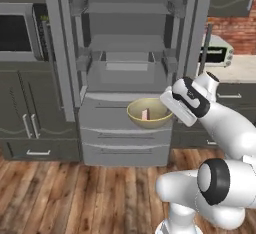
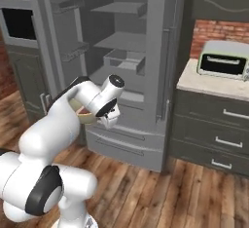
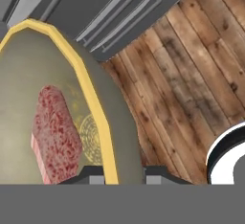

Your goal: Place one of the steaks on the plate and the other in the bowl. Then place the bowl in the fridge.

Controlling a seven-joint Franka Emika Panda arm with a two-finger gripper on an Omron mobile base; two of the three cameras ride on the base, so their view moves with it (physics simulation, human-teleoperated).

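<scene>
The tan-yellow bowl (image 1: 156, 120) hangs in the air in front of the fridge (image 1: 125, 43), level with its top drawer. One pinkish-red steak (image 1: 145, 114) lies inside the bowl. My gripper (image 1: 169, 111) is shut on the bowl's right rim. In the hand view the bowl (image 3: 28, 79) takes up the left side, the steak (image 3: 55, 132) rests on its pale inside, and my gripper (image 3: 119, 177) pinches the yellow rim. From the right base view the bowl (image 2: 81, 116) is mostly hidden behind my arm, near the gripper (image 2: 97, 120). The fridge (image 2: 126, 51) stands open, shelves bare. The plate is out of view.
Both fridge doors stand swung open, the left door (image 1: 57, 53) and the right door (image 1: 195, 28). A dark microwave (image 1: 15, 33) sits left of the fridge. A toaster oven (image 2: 226, 59) stands on the counter to the right, above grey drawers (image 2: 219, 134). Wood floor lies below.
</scene>
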